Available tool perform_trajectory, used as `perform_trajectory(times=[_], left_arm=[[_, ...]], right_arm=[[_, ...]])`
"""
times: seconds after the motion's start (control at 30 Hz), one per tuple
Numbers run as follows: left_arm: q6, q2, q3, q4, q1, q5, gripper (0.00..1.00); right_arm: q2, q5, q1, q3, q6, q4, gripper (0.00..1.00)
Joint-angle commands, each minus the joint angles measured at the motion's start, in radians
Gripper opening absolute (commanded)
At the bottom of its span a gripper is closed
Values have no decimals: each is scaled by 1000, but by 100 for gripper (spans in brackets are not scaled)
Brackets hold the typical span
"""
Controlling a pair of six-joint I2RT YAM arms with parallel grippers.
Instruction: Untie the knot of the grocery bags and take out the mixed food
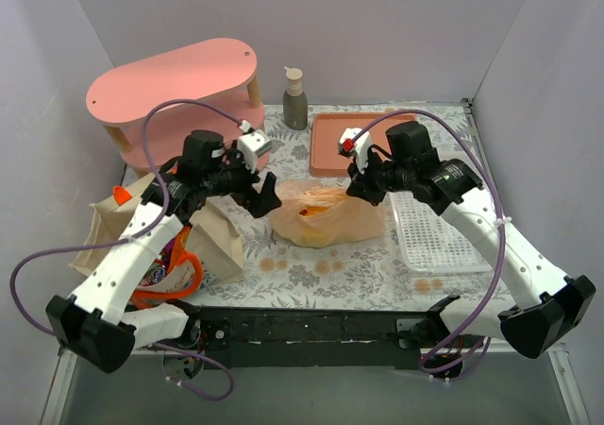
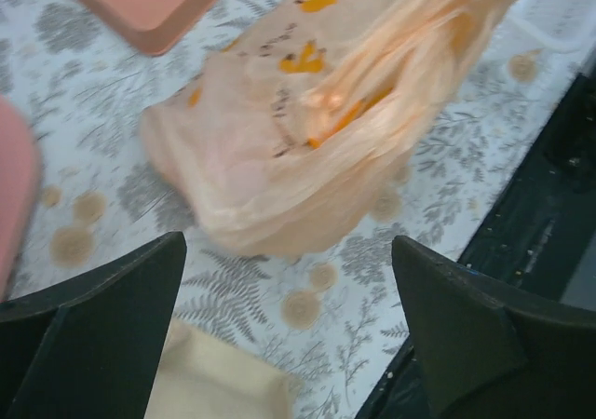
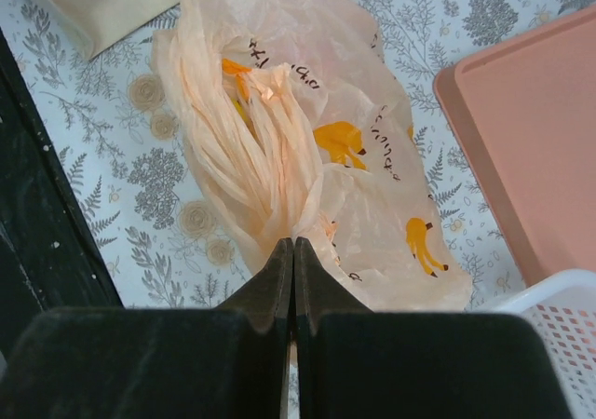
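While the plastic bag (image 1: 326,215) hangs over the middle of the flowered table (image 1: 311,269), the right gripper (image 3: 293,244) meets it from its 1 o'clock side. Its jaws are pressed flat together with no gap, and a gathered strand of the bag's thin film runs right up to the tips. The strand looks pinched there, though the tips hide the actual contact. The left gripper (image 2: 289,242) hangs at the bag's 9 o'clock side with its jaws spread wide and gripping nothing. In its wrist view the bag sits just beyond the tips, apart from both. Yellow-orange shapes show on and through the film. The canvas tote (image 1: 113,219) lies farther out at 9 o'clock, under the left arm, with its orange handles toward the near edge. A pink tray (image 1: 340,151) sits at the bag's 12 o'clock and a white basket (image 1: 429,236) at its 3 o'clock.
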Motion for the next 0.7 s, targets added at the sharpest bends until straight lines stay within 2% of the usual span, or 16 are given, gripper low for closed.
perform_trajectory(times=[0.0,0.1,0.2,0.37,0.57,0.67], left_arm=[[3,105,86,66,-145,122,94],[1,181,107,112,-191,93,93],[-37,281,164,131,-192,46,89],[44,355,216,59,-200,-19,63],[35,306,180,-7,-200,103,63],[39,293,172,-58,-202,159,70]], right_arm=[[-16,-46,0,9,-25,-8,1],[-56,-51,0,-66,19,66,1],[-58,-72,0,-77,45,96,1],[-72,-65,-6,-123,87,173,1],[-55,-63,-54,-111,128,202,1],[-45,-78,-74,-129,173,225,1]])
